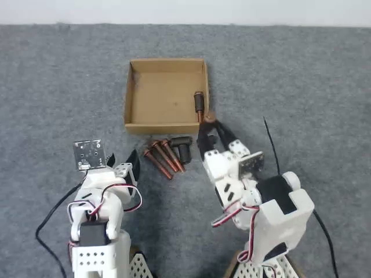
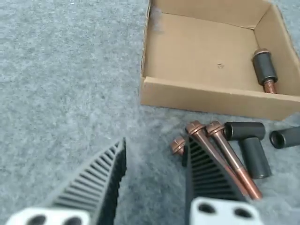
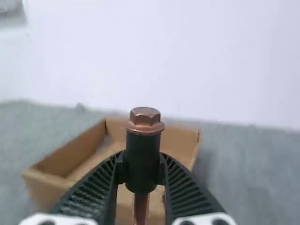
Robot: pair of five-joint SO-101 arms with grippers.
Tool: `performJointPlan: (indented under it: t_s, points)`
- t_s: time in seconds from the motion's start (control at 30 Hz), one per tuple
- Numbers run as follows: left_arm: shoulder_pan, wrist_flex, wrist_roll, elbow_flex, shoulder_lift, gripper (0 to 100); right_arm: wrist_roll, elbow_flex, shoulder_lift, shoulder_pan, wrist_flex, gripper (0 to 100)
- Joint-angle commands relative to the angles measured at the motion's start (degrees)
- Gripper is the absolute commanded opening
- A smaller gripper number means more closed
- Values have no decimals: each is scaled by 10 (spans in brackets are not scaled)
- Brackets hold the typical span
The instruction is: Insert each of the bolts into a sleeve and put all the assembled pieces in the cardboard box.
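Note:
The cardboard box (image 1: 131, 92) sits at the back centre, with one bolt-in-sleeve piece (image 1: 199, 103) lying against its right wall; the same piece (image 2: 265, 70) shows in the left wrist view. My right gripper (image 1: 207, 126) hovers at the box's near right corner. It is shut on a black sleeve (image 3: 141, 152) with a copper bolt (image 3: 145, 120) standing upright through it. Three loose copper bolts (image 1: 159, 155) lie on the carpet in front of the box, black sleeves (image 1: 182, 147) beside them. My left gripper (image 1: 123, 157) is open, just left of the bolts (image 2: 220, 152).
Grey carpet (image 1: 64, 87) covers the whole table, with open room to the left and right of the box. In the left wrist view three loose sleeves (image 2: 255, 157) lie to the right of the bolts.

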Motion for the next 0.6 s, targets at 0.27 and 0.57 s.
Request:
performJointPlan:
  t_s: [0.27,0.57]
  points:
    - [3,-1,-3,-7,-6,187,115,-201,-14,11,162,6]
    - [3,-3,-4,-7,-6,132,113,-354,-14,9,402,6]
